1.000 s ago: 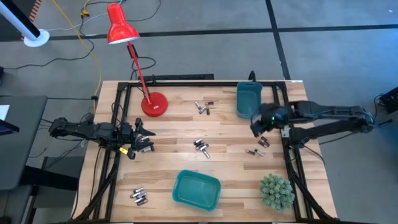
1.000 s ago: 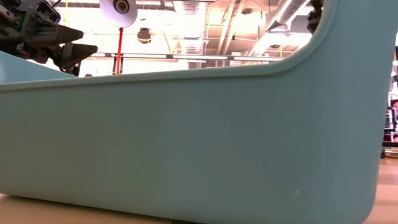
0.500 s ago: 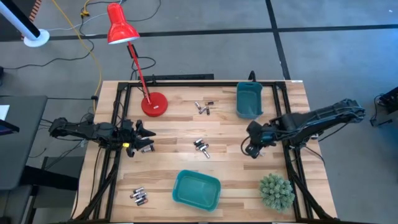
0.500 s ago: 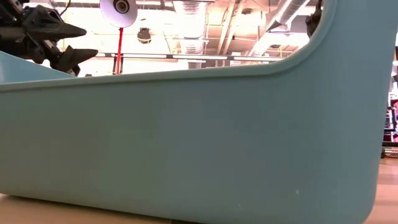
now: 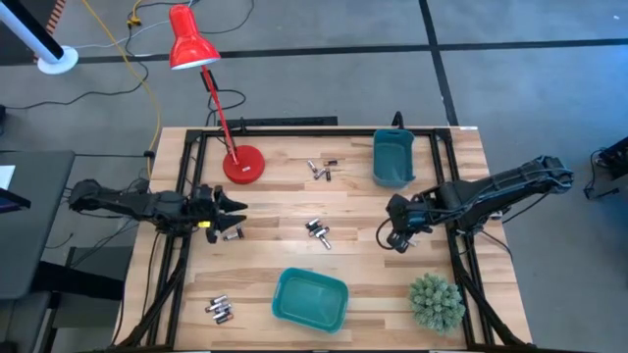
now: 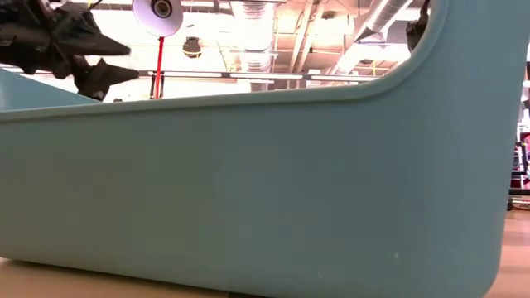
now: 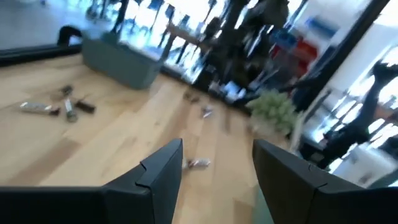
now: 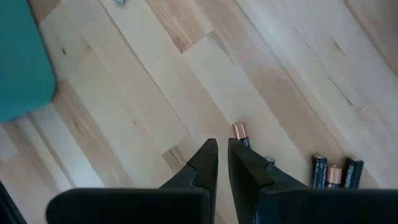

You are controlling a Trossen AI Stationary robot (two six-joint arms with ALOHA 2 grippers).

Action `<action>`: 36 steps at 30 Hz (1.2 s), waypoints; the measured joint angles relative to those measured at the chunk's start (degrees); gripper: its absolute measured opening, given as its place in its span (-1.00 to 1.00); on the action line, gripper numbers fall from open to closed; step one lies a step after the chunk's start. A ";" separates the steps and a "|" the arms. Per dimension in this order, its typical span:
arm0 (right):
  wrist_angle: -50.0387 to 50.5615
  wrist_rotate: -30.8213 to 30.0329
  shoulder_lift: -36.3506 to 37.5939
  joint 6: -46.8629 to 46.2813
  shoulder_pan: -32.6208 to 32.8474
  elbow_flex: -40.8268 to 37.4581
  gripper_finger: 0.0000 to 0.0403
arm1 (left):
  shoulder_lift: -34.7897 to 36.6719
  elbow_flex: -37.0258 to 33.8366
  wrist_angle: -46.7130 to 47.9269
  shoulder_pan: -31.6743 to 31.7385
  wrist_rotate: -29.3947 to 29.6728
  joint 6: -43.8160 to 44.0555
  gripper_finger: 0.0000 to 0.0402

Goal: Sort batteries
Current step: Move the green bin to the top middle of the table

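The table [image 5: 285,211] under me was pale wood planks with visible grain, framed by black metal rails, on a grey floor. A glossy red desk lamp [image 5: 191,47] leaned from its round base at the far left. My left gripper [image 5: 232,210] hovered at the left edge with its two dark wedge-shaped fingers [image 7: 163,171] partly open, holding nothing. My right gripper [image 5: 395,238] hung low near the right edge, its tapered fingers [image 8: 205,160] almost touching (only a sliver of wood showed between them), pointing at a few dark cylindrical batteries [image 8: 333,171] with coppery ends lying just beside the tips. More batteries [image 5: 319,231] lay loose mid-table, others [image 5: 320,169] farther back and a cluster [image 5: 219,310] at the near left. A smooth teal plastic bin [image 5: 310,298] with rounded corners sat at the near edge, another bin [image 5: 392,158] at the far right. A spiky green plant [image 5: 435,301] stood near the right corner.
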State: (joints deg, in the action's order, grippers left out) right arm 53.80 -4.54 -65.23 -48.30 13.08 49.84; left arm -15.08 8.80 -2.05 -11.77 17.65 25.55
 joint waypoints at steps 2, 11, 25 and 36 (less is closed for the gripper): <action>0.02 -0.09 0.00 1.22 0.00 0.00 -0.72 | -6.09 2.12 0.24 -0.36 -0.03 -0.03 -0.09; 0.05 -0.11 0.00 1.93 0.51 -2.40 -0.72 | -32.19 13.35 0.11 -3.07 -0.40 -1.60 -0.10; 1.13 -0.11 0.00 -5.33 9.39 -5.11 -0.72 | -57.49 40.20 12.87 -7.47 -1.08 -12.87 -0.10; 2.27 -5.41 0.00 -13.43 20.89 -5.11 -0.78 | -73.29 58.51 27.10 -9.92 -1.65 -12.37 -0.10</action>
State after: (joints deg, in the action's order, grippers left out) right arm 56.07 -9.95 -65.23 -61.73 33.98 44.73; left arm -88.37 67.31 25.06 -21.69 16.00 13.18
